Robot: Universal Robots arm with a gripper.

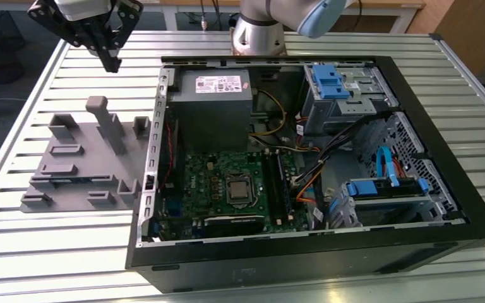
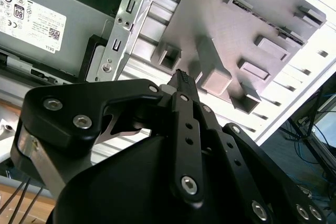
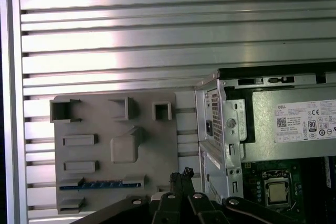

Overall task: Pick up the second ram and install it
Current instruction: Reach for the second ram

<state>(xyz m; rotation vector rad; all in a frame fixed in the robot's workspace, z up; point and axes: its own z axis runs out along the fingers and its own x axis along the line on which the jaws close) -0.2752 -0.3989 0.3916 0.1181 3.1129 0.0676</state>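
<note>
- The gripper [image 1: 111,63] hangs above the slatted table [image 1: 48,252], off the far end of the grey holder [image 1: 83,161] at the exterior view's left. Its 2 black fingers are pressed together at the tips, with nothing between them.
- The second ram [image 3: 100,184] stands on its edge in a long slot of that holder, well apart from the fingertips (no contact at all). It sits toward the holder's end that faces away from the power-supply box [image 1: 213,101].
- The ram is a thin blue strip with a row of small dark chips. The holder is matte grey plastic with square pockets, low ribs and 1 tall post [image 1: 105,123].
- The table is ribbed bright aluminium. The open computer case [image 1: 310,252] is black sheet metal holding the green motherboard [image 1: 204,183].
- In both wrist views the gripper's own black linkages cover the lower part of the picture.
- In the exterior view the ram is hard to make out among the ribs, and the arm's upper part is cut off.
- The motherboard's long dark slots are too shadowed to tell whether they hold a stick.
</note>
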